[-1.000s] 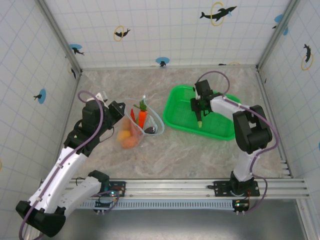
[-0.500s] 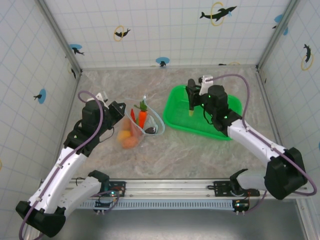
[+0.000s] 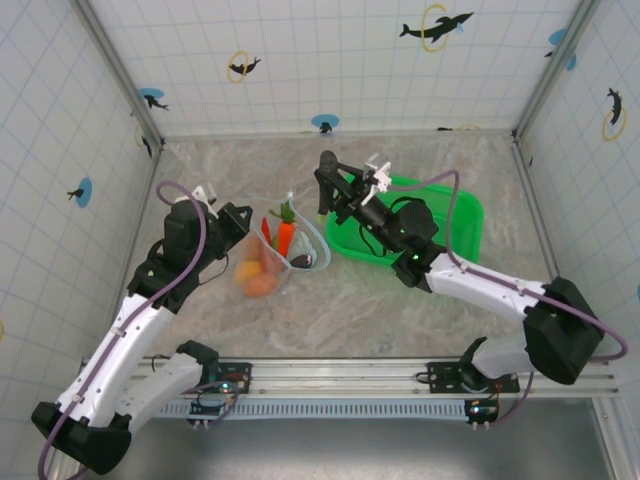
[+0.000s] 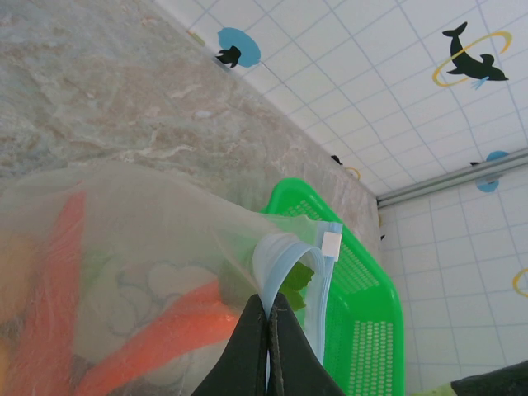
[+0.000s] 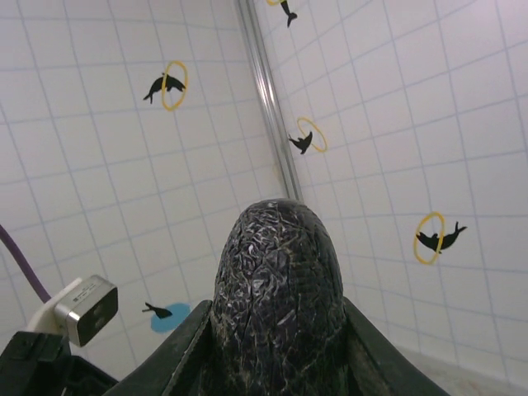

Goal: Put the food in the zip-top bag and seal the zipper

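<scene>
Gripping dark food (image 5: 276, 272), right tool (image 5: 276, 367) (fingertips cut off).

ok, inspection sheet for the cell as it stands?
Surface: marbled tabletop, no spills seen.
Job's things: zip-top bag open, holding carrot, chili and orange pieces; zipper unsealed.
Clutter: green basket right of the bag.
Grippers: left gripper shut on the zipper; right gripper shut on a dark wrinkled food piece, between basket and bag in the top view.
Cables: purple cables looping along both arms, clear of the bag.
Surroundings: tiled walls with dolphin prints; nothing else seen.
</scene>
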